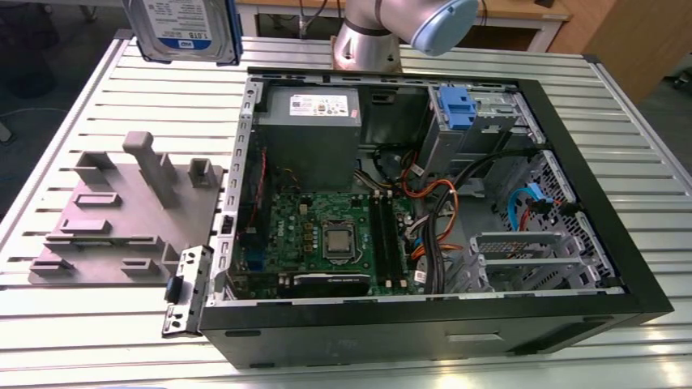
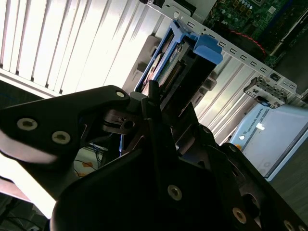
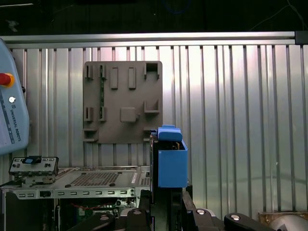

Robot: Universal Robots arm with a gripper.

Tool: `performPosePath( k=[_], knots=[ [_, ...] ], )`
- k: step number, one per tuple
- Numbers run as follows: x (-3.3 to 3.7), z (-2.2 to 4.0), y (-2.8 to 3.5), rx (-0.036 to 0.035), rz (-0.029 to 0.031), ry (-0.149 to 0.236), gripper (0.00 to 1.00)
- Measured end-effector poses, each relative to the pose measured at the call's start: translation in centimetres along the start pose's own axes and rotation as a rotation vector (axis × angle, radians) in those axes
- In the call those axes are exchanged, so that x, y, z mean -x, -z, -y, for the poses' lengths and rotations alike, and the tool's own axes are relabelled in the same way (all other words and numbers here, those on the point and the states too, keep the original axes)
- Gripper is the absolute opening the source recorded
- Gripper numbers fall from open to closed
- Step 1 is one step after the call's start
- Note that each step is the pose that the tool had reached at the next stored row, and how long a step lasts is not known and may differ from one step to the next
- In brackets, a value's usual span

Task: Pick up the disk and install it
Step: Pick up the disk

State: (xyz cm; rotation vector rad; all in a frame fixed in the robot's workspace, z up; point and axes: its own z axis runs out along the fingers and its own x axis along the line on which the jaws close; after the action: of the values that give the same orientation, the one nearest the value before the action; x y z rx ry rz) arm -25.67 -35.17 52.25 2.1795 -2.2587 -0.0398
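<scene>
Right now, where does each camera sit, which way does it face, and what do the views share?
Exterior view: above the table, looking down into the open case; the arm and the disk, held high, show beyond it.
First wrist view: on the arm, facing down past the tool onto the fixture board.
Second wrist view: on the arm, looking along the tool toward the case's edge.
Both wrist views share the tool gripping the disk.

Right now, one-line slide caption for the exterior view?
The disk hangs above the slatted table, outside the open computer case; grey fixture plate lies beside the case.
</scene>
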Motion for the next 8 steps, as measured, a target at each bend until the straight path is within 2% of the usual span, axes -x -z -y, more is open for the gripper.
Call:
performPosePath(
  k=[3, 8],
  knots=[
    [0.01, 0.16, 0.0, 0.0, 0.0, 0.0, 0.35],
    [0.08, 0.85, 0.01, 0.0, 0.0, 0.0, 0.35]
  ],
)
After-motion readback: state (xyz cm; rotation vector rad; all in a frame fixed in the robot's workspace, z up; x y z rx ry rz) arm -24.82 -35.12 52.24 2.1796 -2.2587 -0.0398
